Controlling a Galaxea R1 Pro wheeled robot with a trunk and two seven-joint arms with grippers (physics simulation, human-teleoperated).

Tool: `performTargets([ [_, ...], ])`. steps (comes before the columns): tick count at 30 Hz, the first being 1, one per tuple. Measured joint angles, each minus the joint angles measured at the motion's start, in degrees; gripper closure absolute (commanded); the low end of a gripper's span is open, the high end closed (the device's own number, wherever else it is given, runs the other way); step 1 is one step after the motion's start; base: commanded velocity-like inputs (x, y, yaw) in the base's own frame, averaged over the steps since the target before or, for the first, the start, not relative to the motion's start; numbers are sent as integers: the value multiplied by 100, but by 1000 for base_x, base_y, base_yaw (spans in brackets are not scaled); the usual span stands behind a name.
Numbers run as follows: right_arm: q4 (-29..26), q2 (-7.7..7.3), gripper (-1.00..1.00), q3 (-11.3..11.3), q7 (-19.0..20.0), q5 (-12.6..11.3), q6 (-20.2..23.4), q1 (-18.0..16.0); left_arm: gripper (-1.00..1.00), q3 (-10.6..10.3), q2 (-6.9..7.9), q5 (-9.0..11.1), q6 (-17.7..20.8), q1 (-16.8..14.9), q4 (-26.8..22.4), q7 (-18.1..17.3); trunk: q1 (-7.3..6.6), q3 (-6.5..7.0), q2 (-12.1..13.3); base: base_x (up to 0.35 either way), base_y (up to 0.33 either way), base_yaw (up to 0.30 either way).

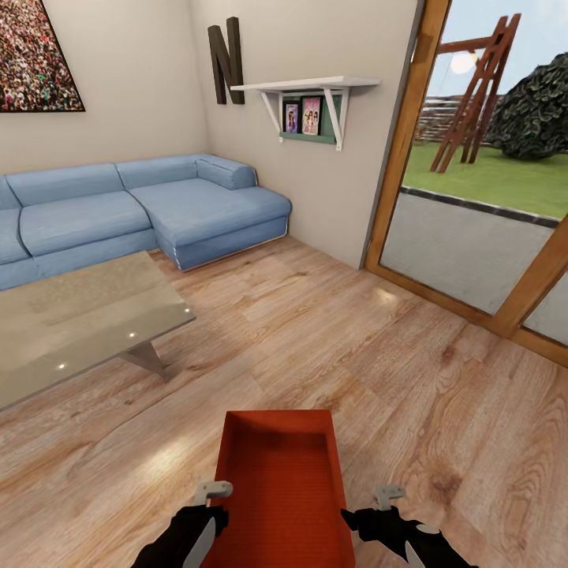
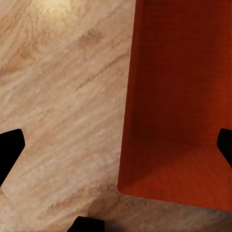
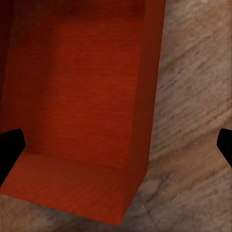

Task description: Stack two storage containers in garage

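One orange bin (image 1: pixel 280 481) sits at 6 o'clock over the plank floor (image 1: pixel 331 347), between two grippers: left gripper (image 1: pixel 211 505) at 7, right gripper (image 1: pixel 377 509) at 5. Both wrist views show fingers spread wide, straddling a bin wall. One sofa (image 1: pixel 142 209) at 10, one table (image 1: pixel 79 319) at 9.

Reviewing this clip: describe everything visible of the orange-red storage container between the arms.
The storage container is an orange-red, open-topped rectangular bin with thin plain walls and a finely ribbed-looking inside, apparently plastic. It is empty and upright, its long side running away from the robot, over the light wood plank floor. The left gripper and right gripper flank its side walls. Whether the fingers touch it, or whether it rests on the planks, cannot be told.
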Motion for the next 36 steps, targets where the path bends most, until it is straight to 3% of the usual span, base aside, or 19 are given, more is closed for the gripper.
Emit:
performTargets([
  [8, 5, 0, -100, -6, 0, -8, 7, 0, -100, 0, -18, -16, 11, 0, 2, -6, 0, 0, 0, 0, 0, 0],
  [13, 8, 0, -100, -10, -9, -8, 8, 0, -100, -7, -24, -28, 12, 0, 2, -7, 109, -89, -199, 0, 0, 0],
  [30, 17, 0, -100, 15, -10, 6, 5, 0, -100, -16, -41, -15, 5, 0, 8, -100, 110, -90, -201, 0, 0, 0],
  [36, 18, 0, -100, 17, -8, 14, 0, 0, -100, -16, -42, -17, 5, 0, 8, -136, 220, -180, -401, 0, 0, 0],
])
